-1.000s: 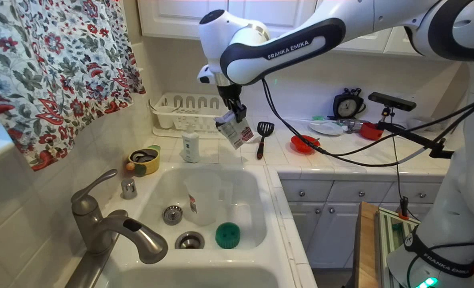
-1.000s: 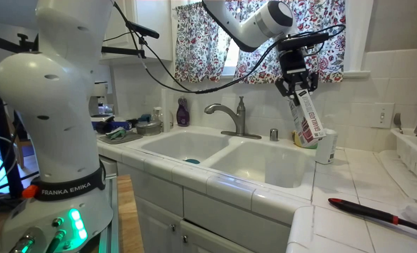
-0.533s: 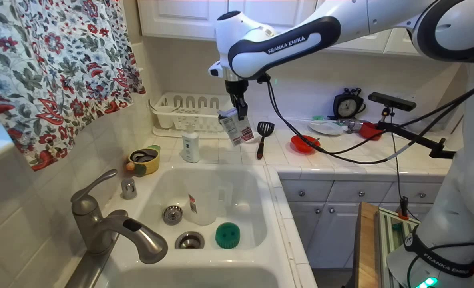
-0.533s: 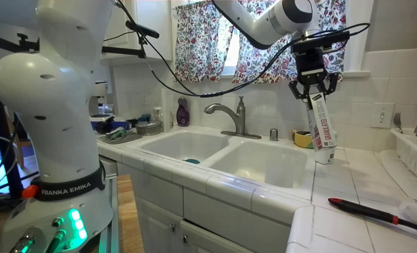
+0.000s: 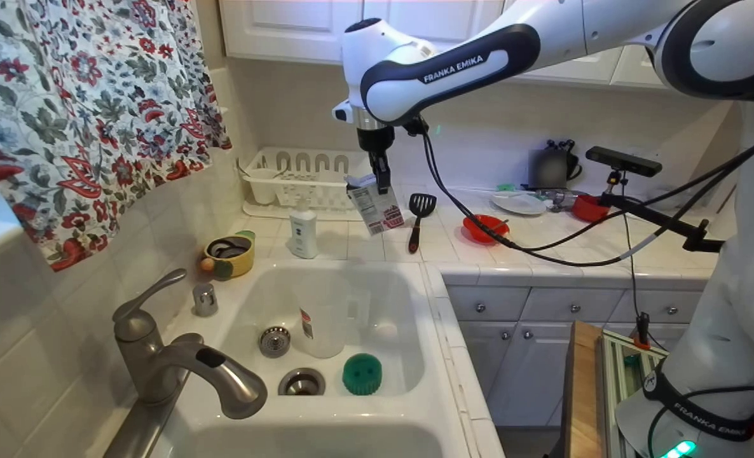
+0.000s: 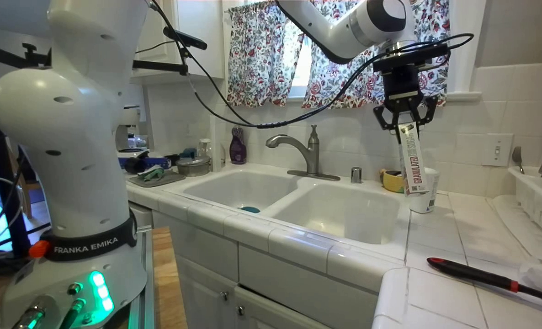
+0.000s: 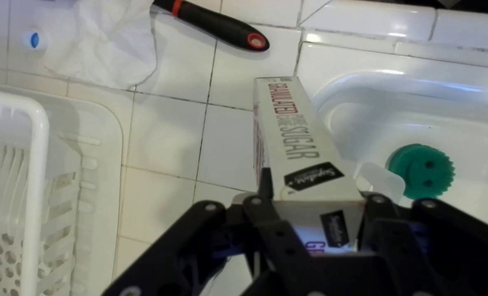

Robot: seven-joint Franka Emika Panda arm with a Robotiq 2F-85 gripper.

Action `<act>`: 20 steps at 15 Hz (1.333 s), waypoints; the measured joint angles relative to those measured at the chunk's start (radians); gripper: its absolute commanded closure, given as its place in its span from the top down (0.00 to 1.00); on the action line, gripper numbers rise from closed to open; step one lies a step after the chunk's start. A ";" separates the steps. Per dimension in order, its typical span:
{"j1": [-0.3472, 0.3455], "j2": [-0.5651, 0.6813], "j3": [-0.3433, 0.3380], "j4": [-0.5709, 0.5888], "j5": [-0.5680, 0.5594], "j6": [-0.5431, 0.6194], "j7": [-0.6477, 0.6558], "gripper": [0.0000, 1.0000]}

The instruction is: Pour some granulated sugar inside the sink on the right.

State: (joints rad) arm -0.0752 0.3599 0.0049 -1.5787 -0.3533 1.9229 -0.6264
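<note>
The granulated sugar is a white carton with red and grey lettering. It hangs tilted from my gripper, which is shut on its upper end, in both exterior views: sugar (image 5: 377, 210) with gripper (image 5: 382, 183), and sugar (image 6: 412, 160) with gripper (image 6: 406, 128). In the wrist view the sugar (image 7: 293, 127) lies between the fingers of my gripper (image 7: 318, 193). The carton is above the counter beside the sink's edge. The sink (image 5: 345, 264) is white with two basins; the basin nearer the carton is the right one in an exterior view (image 6: 326, 205). No sugar is seen falling.
A clear pitcher (image 5: 323, 321) and a green scrubber (image 5: 362, 374) are in that basin. A white dispenser bottle (image 5: 303, 232), a yellow pot (image 5: 232, 256), a black spatula (image 5: 418, 219), a white dish rack (image 5: 307, 172) and a red bowl (image 5: 485, 228) stand around. The grey faucet (image 5: 192, 359) juts over the sink.
The gripper and carton have moved right in one exterior view, farther from the basin. The carton hangs steeper and has turned, showing mostly its narrow side. In the last half second it moved only slightly.
</note>
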 measured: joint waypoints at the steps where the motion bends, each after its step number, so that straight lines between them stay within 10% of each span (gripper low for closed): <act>1: -0.003 0.006 -0.006 0.017 0.021 -0.025 0.028 0.09; 14: -0.222 0.129 -0.104 0.248 0.344 -0.182 0.221 0.09; 20: -0.220 0.198 -0.072 0.255 0.537 0.007 0.372 0.09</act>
State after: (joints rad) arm -0.2953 0.5583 -0.0668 -1.3236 0.1841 1.9304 -0.2546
